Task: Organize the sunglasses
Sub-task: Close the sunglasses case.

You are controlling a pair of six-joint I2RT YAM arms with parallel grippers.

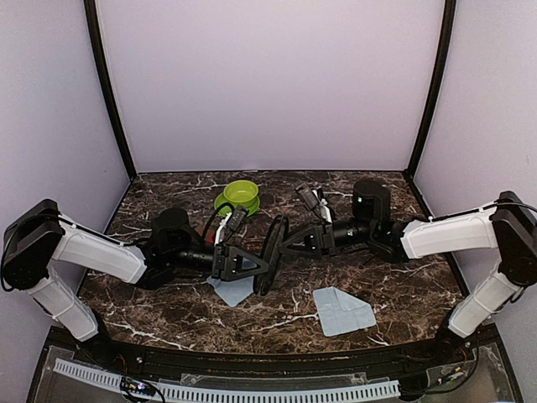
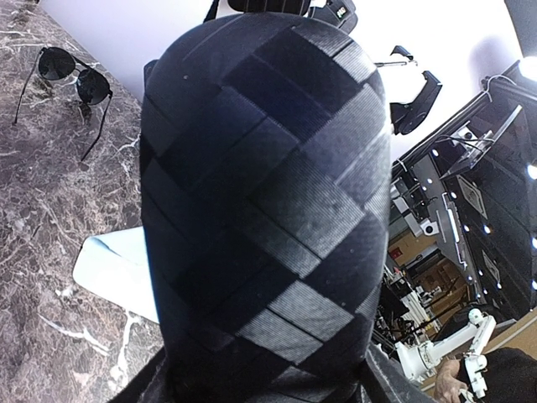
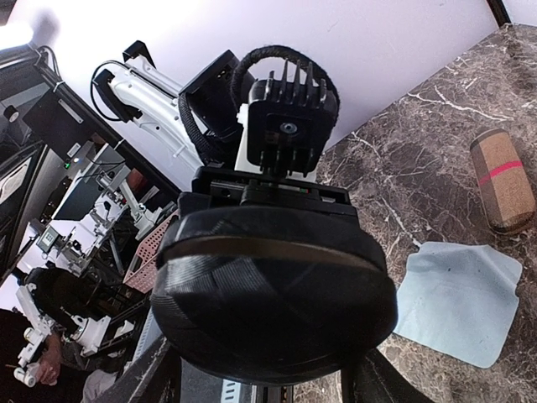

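- Overhead view: the two arms meet mid-counter (image 1: 168, 302), and a black oblong case (image 1: 270, 252) stands on edge between the left end effector (image 1: 258, 269) and the right end effector (image 1: 287, 243).
- That view alone shows the green bowl (image 1: 239, 195) behind the arms, and two pale blue cloths: one (image 1: 233, 290) just below the case, the other (image 1: 344, 311) off to the right.
- Left wrist view: the case's woven chequered side (image 2: 268, 210) fills the frame, seated between the fingers at the bottom edge. The left end effector is clamped on it, jaws partly apart.
- Only this view shows the sunglasses (image 2: 71, 80). The thin black wire pair with dark lenses lies unfolded on the counter at upper left, well apart from the case and from the cloth (image 2: 113, 264).
- Right wrist view: the case's rounded end (image 3: 273, 302) sits between the right fingers, gripped likewise.
- Here appears a brown case with a pink stripe (image 3: 503, 180), lying near a blue cloth (image 3: 457, 302).
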